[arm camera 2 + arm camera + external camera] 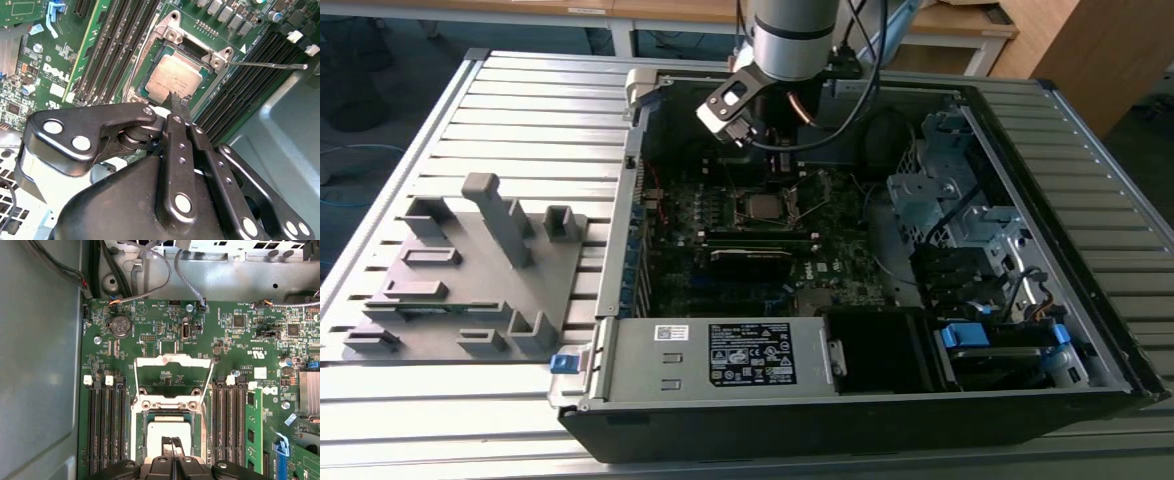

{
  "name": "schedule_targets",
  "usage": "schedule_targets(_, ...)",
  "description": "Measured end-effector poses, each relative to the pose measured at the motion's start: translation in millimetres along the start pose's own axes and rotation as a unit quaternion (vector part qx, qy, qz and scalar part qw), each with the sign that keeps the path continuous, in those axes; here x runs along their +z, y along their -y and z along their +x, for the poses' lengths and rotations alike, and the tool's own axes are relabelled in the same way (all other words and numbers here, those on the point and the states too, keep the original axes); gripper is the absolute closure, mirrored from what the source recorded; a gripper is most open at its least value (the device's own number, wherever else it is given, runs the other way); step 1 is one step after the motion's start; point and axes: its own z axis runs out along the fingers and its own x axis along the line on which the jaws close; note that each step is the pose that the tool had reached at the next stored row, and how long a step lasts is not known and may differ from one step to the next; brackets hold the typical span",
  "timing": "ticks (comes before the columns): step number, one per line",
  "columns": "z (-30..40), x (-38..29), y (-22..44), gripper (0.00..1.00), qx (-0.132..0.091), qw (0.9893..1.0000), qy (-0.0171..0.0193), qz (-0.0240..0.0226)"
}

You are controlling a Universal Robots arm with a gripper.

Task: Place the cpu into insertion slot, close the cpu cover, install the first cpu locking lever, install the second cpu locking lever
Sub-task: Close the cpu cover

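In the exterior view a grey fixture [467, 270] sits on the slatted worktop [520, 90], at 9 o'clock of the open computer case [854, 430]. The arm comes into the case from 12 o'clock. In both wrist views the cpu [167, 432] lies seated in the insertion slot [186, 51]. The hand [174, 97] is clenched on nothing, its tips at the chip's edge; whether they touch it I cannot tell. The cpu cover [150, 360] stands flipped open beside the slot. A thin lever [270, 65] juts free over the memory slots [240, 95].

Silver-grey arm [794, 35], black gripper [177, 102].
Glossy black linkage plates [90, 135], silver screws [182, 202], dark cables [861, 40] at the wrist.
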Motion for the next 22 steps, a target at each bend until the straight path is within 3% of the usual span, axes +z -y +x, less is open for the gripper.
schedule_targets(3,0.1,-1.4,-0.1,0.9,0.0,1.0,0.0,0.0)
schedule_targets(15,-0.2,-24.4,-1.0,0.9,0.0,1.0,0.0,0.0)
schedule_targets(22,-0.2,-24.9,-1.7,0.9,0.0,1.0,0.0001,0.0)
